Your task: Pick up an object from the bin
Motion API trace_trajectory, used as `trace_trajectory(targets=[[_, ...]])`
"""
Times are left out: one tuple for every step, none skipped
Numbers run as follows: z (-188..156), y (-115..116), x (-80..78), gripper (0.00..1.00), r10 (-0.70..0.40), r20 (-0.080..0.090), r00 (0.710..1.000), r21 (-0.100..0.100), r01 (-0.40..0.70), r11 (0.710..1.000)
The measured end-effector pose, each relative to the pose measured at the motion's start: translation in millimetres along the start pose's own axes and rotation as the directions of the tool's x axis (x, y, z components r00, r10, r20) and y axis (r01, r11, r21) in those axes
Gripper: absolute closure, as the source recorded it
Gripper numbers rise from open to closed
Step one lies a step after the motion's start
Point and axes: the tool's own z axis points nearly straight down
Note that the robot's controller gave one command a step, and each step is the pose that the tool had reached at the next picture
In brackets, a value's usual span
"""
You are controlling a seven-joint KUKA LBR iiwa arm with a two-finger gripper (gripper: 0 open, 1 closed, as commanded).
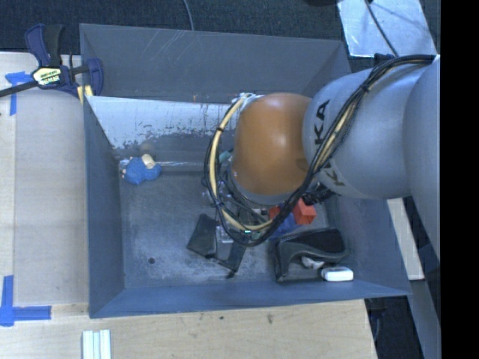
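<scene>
The grey bin [105, 223] takes the arm [374, 140] from the right, its orange cover [269, 152] over the bin's middle. The gripper [228, 256] sits low near the middle of the bin's near wall, touching or just above a dark flat piece [200, 238]; whether it is open or closed cannot be told. A black shoe-like thing [310, 245] lies in the near right corner, a small white piece [338, 274] against it. A blue lump [137, 172] lies by the far left corner, and a red block [304, 212] beside the arm.
</scene>
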Motion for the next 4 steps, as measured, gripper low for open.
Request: trace_trajectory(targets=[[77.9,-33.0,-3.3,0.0,0.069,0.001,0.998,0.001,-0.069,0.998],[77.4,-33.2,-4.2,0.0,0.069,0.003,0.998,0.001,-0.069,0.998],[77.1,-33.4,-4.7,0.0,0.07,0.004,0.998,0.0,-0.07,0.998],[76.9,-33.7,-5.0,0.0,0.071,0.004,0.997,-0.001,-0.071,0.997]])
